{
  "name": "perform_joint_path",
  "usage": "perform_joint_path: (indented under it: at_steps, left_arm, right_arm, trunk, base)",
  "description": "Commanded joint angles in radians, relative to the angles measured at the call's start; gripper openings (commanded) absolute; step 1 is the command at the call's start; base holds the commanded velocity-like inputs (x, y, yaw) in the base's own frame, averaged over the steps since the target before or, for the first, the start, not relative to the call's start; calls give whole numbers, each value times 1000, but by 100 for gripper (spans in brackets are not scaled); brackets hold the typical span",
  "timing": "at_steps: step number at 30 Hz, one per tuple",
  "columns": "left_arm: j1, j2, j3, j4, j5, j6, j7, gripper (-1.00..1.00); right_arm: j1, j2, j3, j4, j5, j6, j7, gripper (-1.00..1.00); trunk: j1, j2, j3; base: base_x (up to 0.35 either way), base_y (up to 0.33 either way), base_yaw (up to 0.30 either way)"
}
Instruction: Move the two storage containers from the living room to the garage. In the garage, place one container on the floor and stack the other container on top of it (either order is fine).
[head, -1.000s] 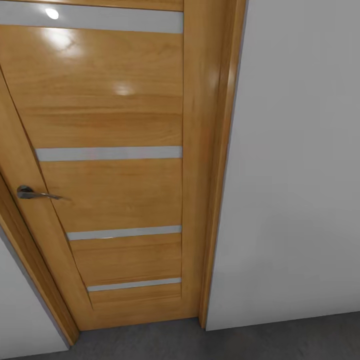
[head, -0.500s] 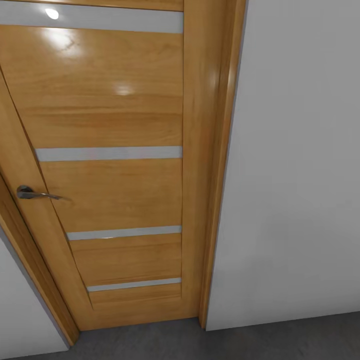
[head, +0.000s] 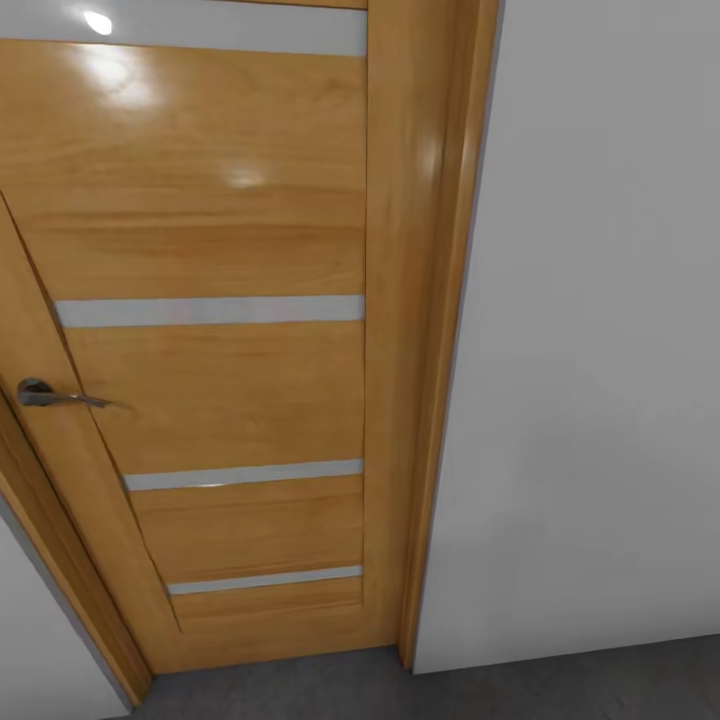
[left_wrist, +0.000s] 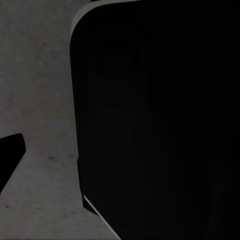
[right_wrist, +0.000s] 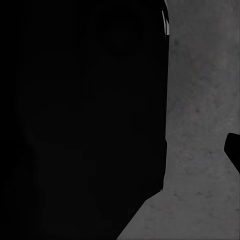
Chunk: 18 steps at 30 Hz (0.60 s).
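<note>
Grey floor — wooden door.

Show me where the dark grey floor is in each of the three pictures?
Head view: the floor is a thin strip along the bottom, under the wooden door and the pale wall.
Left wrist view: the floor lies beside a big black shape.
Right wrist view: the floor lies beside a big black shape.
Shared landmark: the speckled grey floor itself.

Door — honey-orange wood grain, pale grey horizontal stripes; handle dark metal. Wall plain pale grey. Floor — dark speckled grey.
</note>
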Motion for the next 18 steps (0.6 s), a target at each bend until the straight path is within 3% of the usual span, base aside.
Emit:
perform_joint_path:
  at_steps: [1,10,18]
  left_arm:
    - [-1,0,-1,1,0,-5,0,100]
    - [0,-1,-1,2,-4,-25,0,100]
    - [0,-1,-1,2,-5,-27,1,100]
  right_arm:
    - [0,0,-4,0,0,-1,0,100]
    - [0,-1,-4,0,0,-1,0,100]
    - [0,-1,-4,0,0,-1,0,100]
  trunk:
    - [0,0,-1]
    - [0,0,-1]
    - [0,0,-1]
  base:
    - [42,0,0]
    - [45,0,0]
    - [225,0,0]
